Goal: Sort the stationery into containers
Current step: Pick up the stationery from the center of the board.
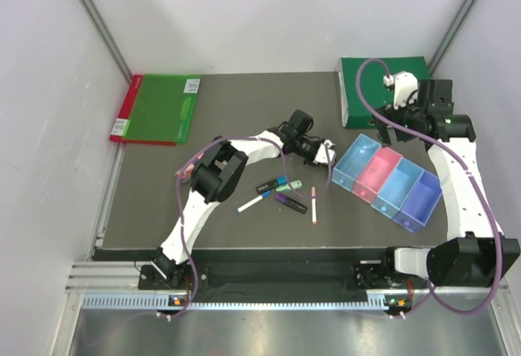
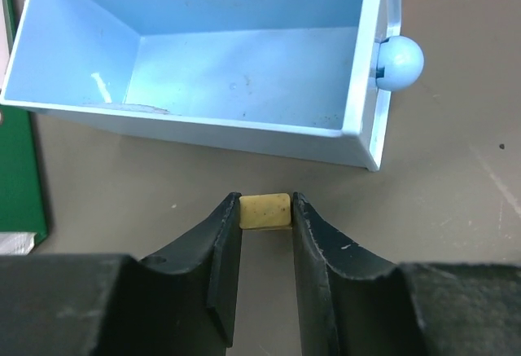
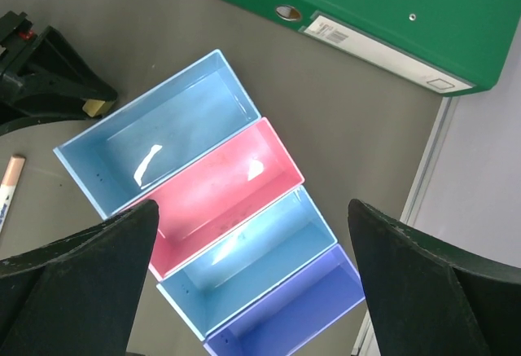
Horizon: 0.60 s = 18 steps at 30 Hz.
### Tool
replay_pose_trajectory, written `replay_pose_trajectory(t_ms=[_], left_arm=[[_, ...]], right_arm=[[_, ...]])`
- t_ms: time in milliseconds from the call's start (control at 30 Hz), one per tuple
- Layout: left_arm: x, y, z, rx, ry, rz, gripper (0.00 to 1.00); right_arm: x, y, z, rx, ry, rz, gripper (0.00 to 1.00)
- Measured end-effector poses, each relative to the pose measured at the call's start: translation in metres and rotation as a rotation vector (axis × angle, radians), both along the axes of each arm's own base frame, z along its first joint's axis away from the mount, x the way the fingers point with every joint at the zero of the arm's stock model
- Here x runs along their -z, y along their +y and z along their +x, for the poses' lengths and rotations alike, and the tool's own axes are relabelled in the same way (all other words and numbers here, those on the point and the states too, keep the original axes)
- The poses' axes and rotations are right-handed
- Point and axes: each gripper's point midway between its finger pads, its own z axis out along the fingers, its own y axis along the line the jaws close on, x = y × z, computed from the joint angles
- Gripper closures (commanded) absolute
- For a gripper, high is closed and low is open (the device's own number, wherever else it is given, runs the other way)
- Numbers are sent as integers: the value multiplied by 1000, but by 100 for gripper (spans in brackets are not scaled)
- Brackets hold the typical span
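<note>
Yellow eraser (image 2: 265, 211) pinched in left tool (image 2: 266, 209) beside light blue bin (image 2: 244, 132); right tool (image 3: 252, 291) wide open, empty.

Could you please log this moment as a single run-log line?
left pincer: shut on yellow piece, beside light blue bin | right pincer: open above bins | bins: empty

We see our left claw (image 2: 265, 209) reaching forward low over the desk, clamped on a small yellow block (image 2: 265, 211); our right claw (image 3: 252, 279) hangs high, spread wide.
</note>
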Motion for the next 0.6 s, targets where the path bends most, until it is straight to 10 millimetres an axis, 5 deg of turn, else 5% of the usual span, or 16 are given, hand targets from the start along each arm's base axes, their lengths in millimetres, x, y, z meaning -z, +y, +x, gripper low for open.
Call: replay_pose_trajectory(t_ms=[200, 367, 600], left_arm=[[-2, 15, 6, -83, -24, 60, 100], [-12, 54, 34, -238, -28, 124, 100], [-77, 128, 60, -475, 12, 155, 100]], right_arm=[[12, 8, 3, -15, 44, 44, 0], [39, 22, 7, -17, 147, 134, 2], [71, 38, 4, 25, 284, 258, 7]])
